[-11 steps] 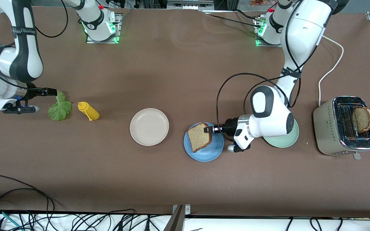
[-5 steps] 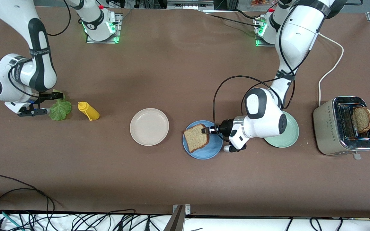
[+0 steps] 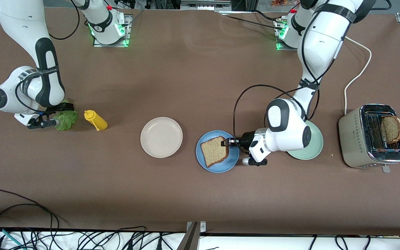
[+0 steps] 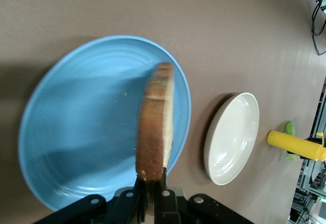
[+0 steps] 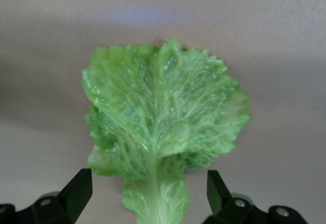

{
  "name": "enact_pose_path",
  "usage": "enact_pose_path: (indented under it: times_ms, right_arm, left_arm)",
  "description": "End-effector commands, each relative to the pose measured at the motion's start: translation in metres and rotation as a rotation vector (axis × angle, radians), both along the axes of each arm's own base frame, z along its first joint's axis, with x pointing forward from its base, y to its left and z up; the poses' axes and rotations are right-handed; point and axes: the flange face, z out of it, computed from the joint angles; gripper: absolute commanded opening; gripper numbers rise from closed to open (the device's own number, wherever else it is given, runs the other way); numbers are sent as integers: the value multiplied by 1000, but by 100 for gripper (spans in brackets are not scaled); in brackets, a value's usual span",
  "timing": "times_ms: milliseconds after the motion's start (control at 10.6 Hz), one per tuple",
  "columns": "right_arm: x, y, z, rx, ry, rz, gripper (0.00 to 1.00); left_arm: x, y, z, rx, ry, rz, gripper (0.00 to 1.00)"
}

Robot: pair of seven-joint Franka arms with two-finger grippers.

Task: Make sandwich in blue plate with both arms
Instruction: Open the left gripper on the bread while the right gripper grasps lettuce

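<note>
Fingers of the left gripper (image 3: 226,141) pinched soft, crumbly bread slice (image 3: 214,151) at its crust over the blue plate (image 3: 232,162); right gripper (image 5: 147,191) fingers stood wide around the limp lettuce leaf's (image 5: 163,145) stem.

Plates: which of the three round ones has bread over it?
The round sky-blue plate, between the beige plate and mint green plate; the left tool holds a brown bread slice over it.

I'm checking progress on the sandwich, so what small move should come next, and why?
Probably lower the bread slice flat and let go: the left gripper is shut on its edge, holding it over the blue plate. The right gripper, open, hangs over the lettuce leaf on the table.
</note>
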Motion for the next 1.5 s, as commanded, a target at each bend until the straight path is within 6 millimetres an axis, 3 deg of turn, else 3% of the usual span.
enact_pose_path:
  times_ms: [0,94,188,282,376,658,939,1221,1409]
  right_arm:
    - [1,-4,-19,50,-32,1,100]
    - [0,-4,-23,67,-39,0,82]
    - [1,-4,-22,71,-43,1,52]
    - [1,-4,-22,71,-43,1,20]
    - [1,-4,-22,71,-43,1,3]
    - [5,-3,-19,74,-48,4,0]
    - [13,1,-8,92,-60,12,0]
    - [33,-2,32,181,-15,15,0]
    - [51,0,63,217,8,42,0]
  left_arm:
    - [10,11,-7,-30,-50,-13,0]
    - [10,12,-8,-28,-52,-14,0]
    - [10,13,-14,-26,-46,-14,14]
    - [9,15,-17,-22,-47,-15,78]
    - [13,26,-18,-12,-61,-14,100]
    - [27,68,-17,17,-80,32,100]
    - [34,98,-19,33,-73,66,100]
    - [35,132,-12,59,-62,77,100]
    - [34,155,7,189,-94,-57,100]
